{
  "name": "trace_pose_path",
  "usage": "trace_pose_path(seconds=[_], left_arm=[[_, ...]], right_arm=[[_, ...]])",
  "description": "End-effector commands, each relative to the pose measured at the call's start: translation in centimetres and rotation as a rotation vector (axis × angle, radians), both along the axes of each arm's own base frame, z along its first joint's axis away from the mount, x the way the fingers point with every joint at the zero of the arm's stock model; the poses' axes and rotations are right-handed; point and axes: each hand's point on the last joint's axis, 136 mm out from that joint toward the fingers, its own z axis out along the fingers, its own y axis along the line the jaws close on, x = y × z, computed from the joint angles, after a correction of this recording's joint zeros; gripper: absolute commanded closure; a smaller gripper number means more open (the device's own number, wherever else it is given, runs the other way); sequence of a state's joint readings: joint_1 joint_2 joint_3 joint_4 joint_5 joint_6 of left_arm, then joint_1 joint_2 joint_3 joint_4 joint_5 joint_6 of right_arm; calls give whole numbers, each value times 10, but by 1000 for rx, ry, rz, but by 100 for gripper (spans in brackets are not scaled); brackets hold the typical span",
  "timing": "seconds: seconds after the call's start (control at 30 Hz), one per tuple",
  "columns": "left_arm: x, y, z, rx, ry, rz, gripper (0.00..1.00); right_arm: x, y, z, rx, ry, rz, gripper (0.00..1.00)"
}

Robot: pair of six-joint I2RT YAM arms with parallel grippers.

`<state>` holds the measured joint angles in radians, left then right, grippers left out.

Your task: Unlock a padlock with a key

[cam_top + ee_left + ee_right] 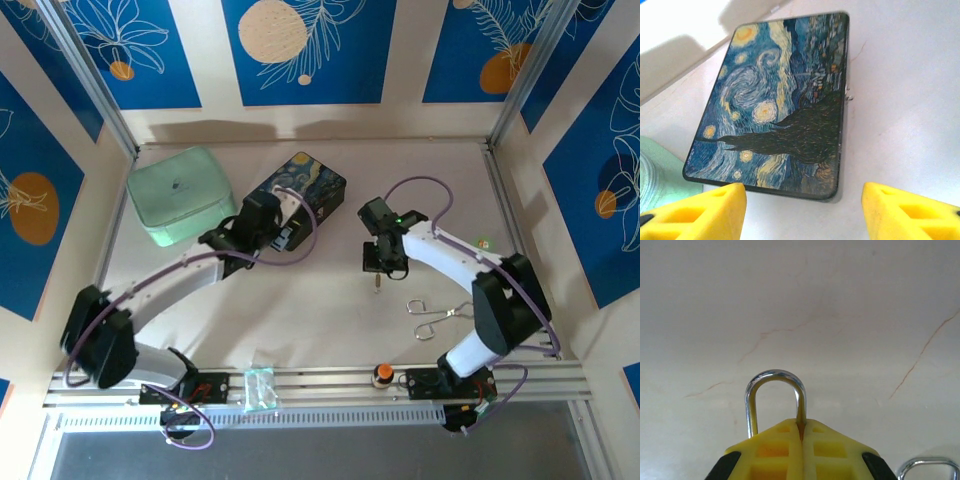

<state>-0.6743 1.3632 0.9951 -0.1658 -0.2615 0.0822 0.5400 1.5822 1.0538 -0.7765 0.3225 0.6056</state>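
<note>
The padlock sat in the right claw, at the bottom centre of the right wrist view. Its silver loop stood straight up the frame out of the yellow fingers, arch pointing away from the claw. The lock's long axis therefore ran in line with the fingers. The right leg of the loop went down into the seam between the two fingers, and the left leg passed behind the left finger. The brass body was hidden by them. The fingers were pressed together with hardly a gap, clamped on the lock over bare table. In the top view this claw was just right of the frame's centre.

The left claw was spread wide and held nothing. Its two yellow fingers sat in the lower left and lower right corners of the left wrist view. The painted tin lay ahead of them, its long axis running up the frame, touching neither finger. A small silvery bit stuck out at the tin's right edge, too small to tell whether it was a clasp or something else.

The key was too small to pick out with any certainty. By my judgement the coming move turned on it: with the lock in the right claw, the empty left claw was the one free to fetch it. The wire loops, lower right of the right claw in the top view, were not the key.
</note>
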Motion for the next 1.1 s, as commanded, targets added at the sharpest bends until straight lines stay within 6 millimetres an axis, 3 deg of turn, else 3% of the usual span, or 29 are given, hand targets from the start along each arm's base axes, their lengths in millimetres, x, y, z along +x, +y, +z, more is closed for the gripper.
trace_pose_path(seconds=[0.0,0.17,0.4,0.53,0.63,0.7,0.87,0.93,1.03,1.07], left_arm=[[-18,-3,-3,-145,80,11,37],[-37,1,-15,-246,144,35,37],[-51,15,-35,-277,186,85,37],[-50,28,-36,-252,176,146,34],[-48,34,-20,-283,127,172,31],[-45,42,-9,-291,91,201,29],[-36,84,4,-247,-18,360,29],[-33,108,3,-196,-104,434,29],[-32,136,3,-150,-229,504,29],[-32,142,4,-122,-266,503,28]], right_arm=[[0,8,-14,-31,38,29,100],[7,34,-31,-31,67,70,100],[3,39,-52,-40,124,77,100],[-1,38,-45,-32,124,73,84],[-1,38,-32,-15,101,80,72],[0,36,-21,2,76,77,69],[17,22,24,56,-86,37,56],[30,4,48,41,-223,10,43],[47,-32,78,9,-424,-31,14],[52,-45,83,8,-465,-46,13]])
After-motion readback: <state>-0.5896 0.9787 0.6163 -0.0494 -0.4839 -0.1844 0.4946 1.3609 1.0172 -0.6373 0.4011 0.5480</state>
